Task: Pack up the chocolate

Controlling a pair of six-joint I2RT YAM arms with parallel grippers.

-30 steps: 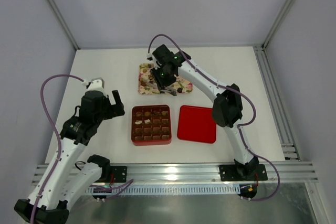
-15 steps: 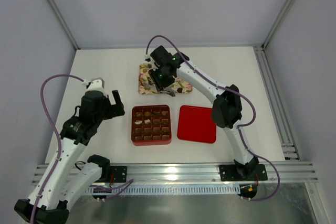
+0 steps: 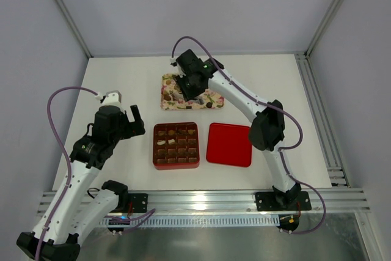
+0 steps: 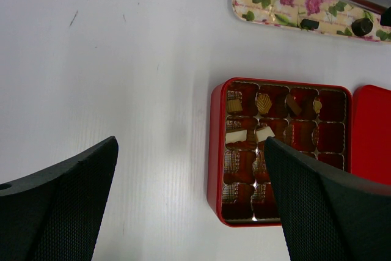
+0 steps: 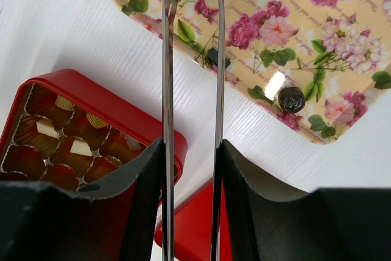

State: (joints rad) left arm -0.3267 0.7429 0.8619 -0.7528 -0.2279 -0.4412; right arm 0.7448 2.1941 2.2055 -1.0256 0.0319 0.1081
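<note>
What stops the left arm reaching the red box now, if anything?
Probably nothing, so likely yes: left tool hangs open beside the red box, nothing between, lid off; right arm is over the floral tray.

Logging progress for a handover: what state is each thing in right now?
Red square box: open, partly filled.
Red lid: off, lying flat beside the box.
Pink-and-cream floral tray: chocolate pieces left on it.
Metal tongs: held, tips over the tray.
Left gripper: open, empty.
Right gripper: part open, holding the tongs.
</note>
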